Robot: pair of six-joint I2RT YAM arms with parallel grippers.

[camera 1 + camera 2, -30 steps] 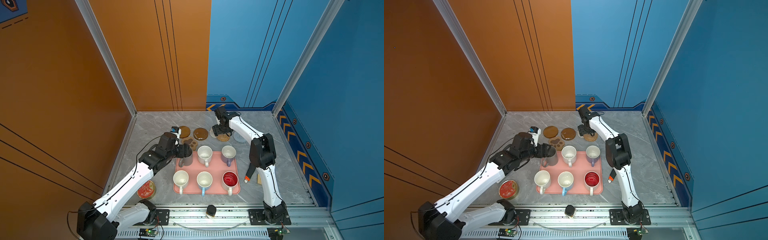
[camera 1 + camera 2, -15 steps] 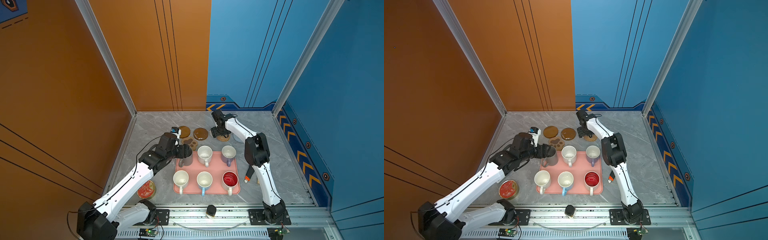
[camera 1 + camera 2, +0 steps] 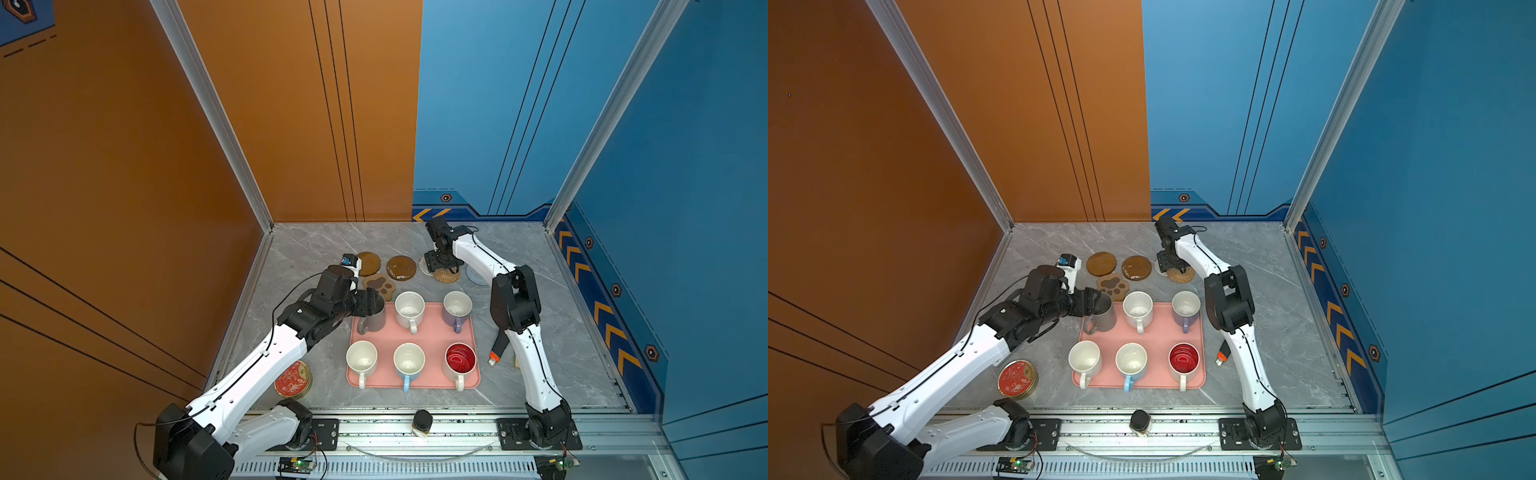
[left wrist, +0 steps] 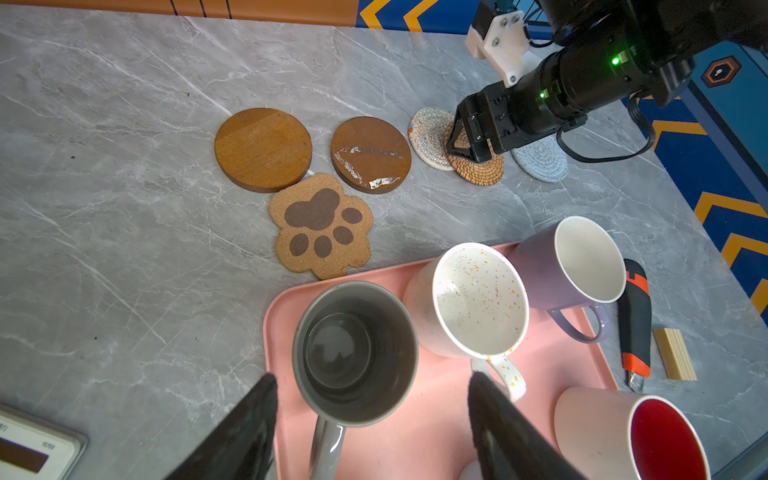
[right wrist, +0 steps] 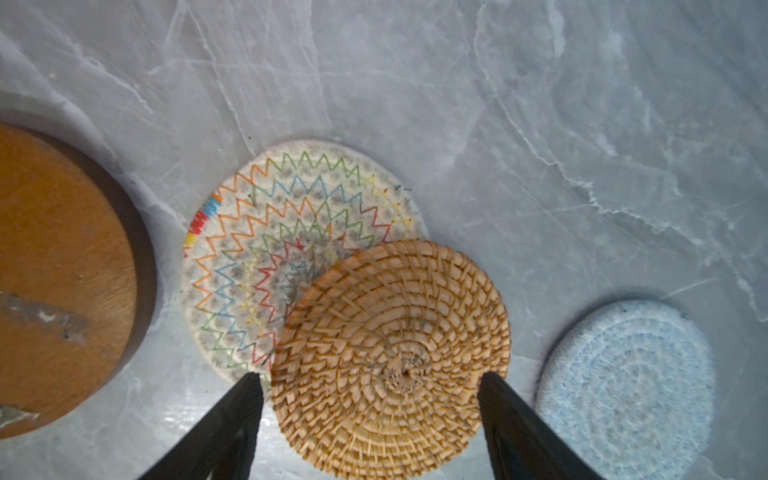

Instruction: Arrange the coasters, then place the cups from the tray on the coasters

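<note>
The pink tray (image 3: pixel 432 332) (image 4: pixel 436 436) holds several cups. My left gripper (image 3: pixel 372 301) (image 4: pixel 372 376) is open, held well above the tall grey cup (image 3: pixel 374 318) (image 4: pixel 353 353) at the tray's back left corner. Behind the tray lie two brown disc coasters (image 3: pixel 368 263) (image 3: pixel 401 267) and the paw coaster (image 4: pixel 322 226). My right gripper (image 3: pixel 440 266) (image 5: pixel 370 376) is open, straddling the tan rattan coaster (image 5: pixel 390 357), which overlaps the white woven coaster (image 5: pixel 270 249). Beside them lies the grey-blue coaster (image 5: pixel 623 386).
A red-topped tin (image 3: pixel 293 378) stands front left by my left arm. A black-and-orange cutter (image 4: pixel 633 320) and a wooden block (image 4: pixel 673 353) lie right of the tray. A small dark jar (image 3: pixel 422 422) sits on the front rail. Walls close three sides.
My right arm has shifted a little, its elbow swinging left and back, with the gripper staying over the rattan coaster. The left arm and the cups have not moved.
</note>
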